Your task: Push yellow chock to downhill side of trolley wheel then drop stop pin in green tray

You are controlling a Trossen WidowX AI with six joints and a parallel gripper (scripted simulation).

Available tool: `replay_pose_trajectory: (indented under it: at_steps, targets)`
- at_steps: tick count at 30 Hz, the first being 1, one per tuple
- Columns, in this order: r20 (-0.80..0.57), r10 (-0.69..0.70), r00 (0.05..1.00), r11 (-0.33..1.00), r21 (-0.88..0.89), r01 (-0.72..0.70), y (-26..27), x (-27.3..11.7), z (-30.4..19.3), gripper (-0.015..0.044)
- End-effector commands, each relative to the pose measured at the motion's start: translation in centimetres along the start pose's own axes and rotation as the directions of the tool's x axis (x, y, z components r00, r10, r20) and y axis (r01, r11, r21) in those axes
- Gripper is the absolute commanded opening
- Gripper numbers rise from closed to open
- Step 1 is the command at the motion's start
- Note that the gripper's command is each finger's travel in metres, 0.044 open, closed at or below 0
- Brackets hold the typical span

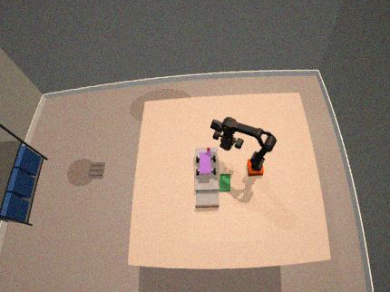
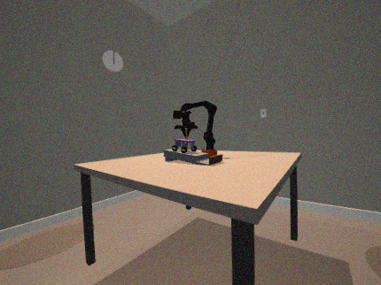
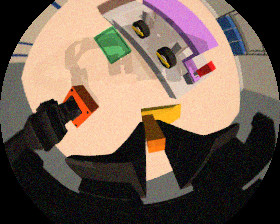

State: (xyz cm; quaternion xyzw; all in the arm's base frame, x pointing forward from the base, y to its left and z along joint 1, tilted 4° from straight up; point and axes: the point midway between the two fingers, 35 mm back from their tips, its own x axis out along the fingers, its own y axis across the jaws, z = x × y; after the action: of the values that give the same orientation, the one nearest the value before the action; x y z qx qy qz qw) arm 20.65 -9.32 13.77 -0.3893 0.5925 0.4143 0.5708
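Observation:
The purple trolley [image 1: 205, 162] [image 2: 179, 140] [image 3: 192, 22] stands on the grey ramp [image 1: 207, 199] [image 2: 182, 157] [image 3: 150, 46]. The red-headed stop pin [image 1: 208, 149] [image 3: 206, 69] is in place at the trolley's uphill end. My gripper [image 1: 227, 146] [image 2: 186, 135] [image 3: 149, 124] is shut on the orange handle of the yellow chock [image 3: 171, 114]. It holds the chock in the air beside the ramp's uphill end, on the arm-base side. The chock's black base cannot be made out. The green tray [image 1: 225, 182] [image 3: 113, 45] lies beside the ramp and looks empty.
The orange arm base [image 1: 255, 168] [image 2: 209, 152] [image 3: 82, 106] stands on the table [image 1: 172, 234] [image 2: 248, 175], across the tray from the ramp. A rack with blue bins stands on the floor away from the table.

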Motion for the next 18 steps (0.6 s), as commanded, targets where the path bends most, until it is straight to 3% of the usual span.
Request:
replay_pose_trajectory:
  at_steps: [1,6,18]
  targets:
    - [-0.003,0.001,1.0,1.0,0.002,-0.001,-0.01,-0.56,-0.07,0.0]
    - [-0.003,0.001,1.0,0.999,0.047,-0.001,-0.01,-0.56,-0.07,0.0]
    - [-0.002,0.0,1.0,0.899,0.439,0.001,-0.01,-0.57,-0.08,0.0]
